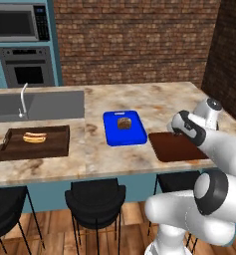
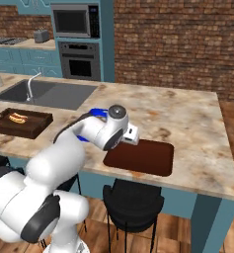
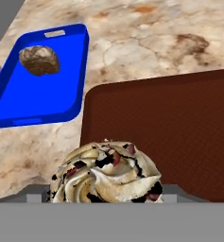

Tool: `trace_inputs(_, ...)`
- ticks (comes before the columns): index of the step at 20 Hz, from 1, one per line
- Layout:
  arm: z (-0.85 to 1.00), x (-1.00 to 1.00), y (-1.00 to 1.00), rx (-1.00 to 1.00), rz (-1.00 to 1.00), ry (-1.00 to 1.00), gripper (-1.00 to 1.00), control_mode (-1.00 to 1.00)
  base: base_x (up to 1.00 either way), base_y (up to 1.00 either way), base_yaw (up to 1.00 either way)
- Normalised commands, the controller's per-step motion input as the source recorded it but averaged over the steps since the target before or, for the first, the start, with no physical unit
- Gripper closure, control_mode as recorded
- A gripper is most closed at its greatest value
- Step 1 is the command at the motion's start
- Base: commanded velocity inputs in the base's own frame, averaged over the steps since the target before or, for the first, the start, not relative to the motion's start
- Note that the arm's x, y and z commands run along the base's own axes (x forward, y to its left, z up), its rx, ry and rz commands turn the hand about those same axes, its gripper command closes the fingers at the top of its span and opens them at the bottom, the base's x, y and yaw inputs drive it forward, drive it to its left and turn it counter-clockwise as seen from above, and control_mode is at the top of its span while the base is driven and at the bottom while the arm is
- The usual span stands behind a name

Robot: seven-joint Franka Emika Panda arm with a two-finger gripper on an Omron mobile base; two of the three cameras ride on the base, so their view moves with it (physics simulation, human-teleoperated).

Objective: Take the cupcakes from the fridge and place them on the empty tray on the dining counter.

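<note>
Your gripper (image 1: 178,130) hovers over the near left edge of the reddish-brown tray (image 3: 179,123) on the dining counter (image 2: 187,111), its jaws spread wide around a swirled cream-and-brown cupcake (image 3: 106,172). A blue board (image 3: 33,90) with a bun (image 3: 39,59) lies just beside the tray.

A cupcake (image 3: 106,172) with swirled cream-and-dark frosting flecked with red sits at the bottom centre, close to the camera, over the near left corner of a flat dark reddish-brown rectangular tray (image 3: 179,123) with rounded corners. Just beside the tray's left edge lies a bright blue rectangular board (image 3: 61,90) carrying a brown round bun (image 3: 39,60). Both rest on the beige marbled stone tabletop (image 3: 146,42).
</note>
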Motion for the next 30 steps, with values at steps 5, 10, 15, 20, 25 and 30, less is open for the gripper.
trace_inputs(5,-0.32,0.27,-0.13,0.00,0.00,0.00,1.00,-1.00,0.00,0.00,0.00)
trace_inputs(10,-0.31,0.22,-0.03,0.00,0.00,0.01,1.00,-1.00,0.00,0.00,0.00)
trace_inputs(15,-0.26,0.06,0.00,0.00,0.00,0.01,1.00,-1.00,0.00,0.00,0.00)
trace_inputs(20,-0.27,0.06,0.00,0.00,0.00,0.02,1.00,-1.00,0.00,0.00,0.00)
trace_inputs(25,-0.28,0.11,0.00,0.00,0.00,0.02,1.00,-1.00,0.00,0.00,0.00)
trace_inputs(30,-0.26,0.14,0.00,0.00,0.00,0.00,1.00,-1.00,0.00,0.00,0.00)
